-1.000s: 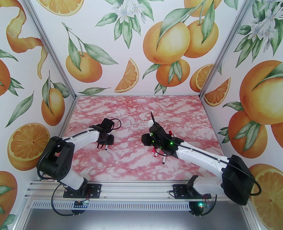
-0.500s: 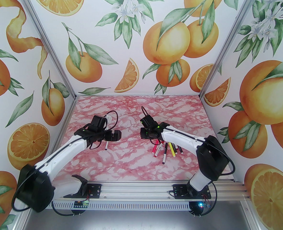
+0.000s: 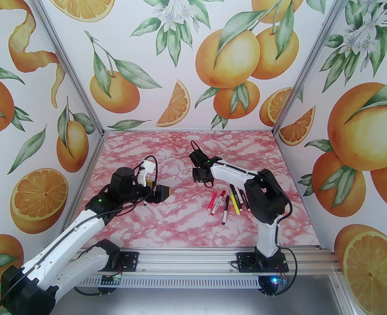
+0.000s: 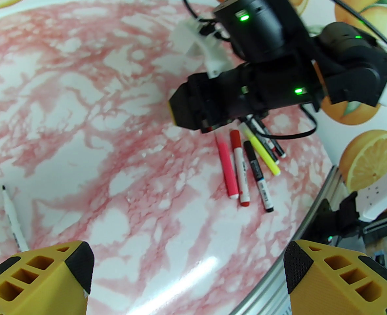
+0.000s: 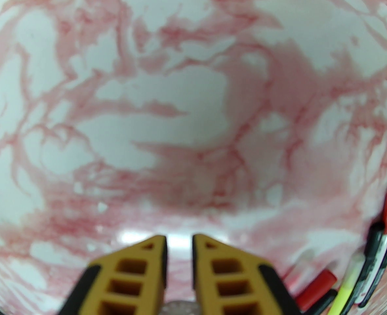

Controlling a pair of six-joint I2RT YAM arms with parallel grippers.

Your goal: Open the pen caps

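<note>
Seen from the left wrist, the right arm (image 4: 265, 87) is hanging over the far end of a cluster of pens (image 4: 246, 169). It is standing in the way at twelve o'clock of them and trailing a black cable (image 4: 293, 136) across the rear ones. The caps (image 4: 235, 138), red and black among them, are sitting on the pen ends that are pointing toward that arm. A single pen (image 4: 13, 220) is lying well apart at eight o'clock of this view. Its fine dark tip is pointing up the frame and its lower end is slipping behind a yellow finger (image 4: 39, 274). The left gripper (image 4: 188, 267) is hovering above the table (image 4: 82, 94) with its jaws spread wide over bare marble.

From the right wrist, the right gripper (image 5: 179, 241) is holding its jaws almost together, with a thin slit between them. Whether anything is pinched deeper in, I cannot tell. The pens are showing blurred and cut off at five o'clock.

Overhead, the right arm is leaving the clustered pens in view, and the left gripper is hiding most of the single pen.

The table is wearing a pink-and-white marble pattern and catching glare near its front edge. Walls (image 3: 180, 44) printed with oranges and leaves are closing it in on three sides. An aluminium rail (image 3: 187, 262) is running along six o'clock.
</note>
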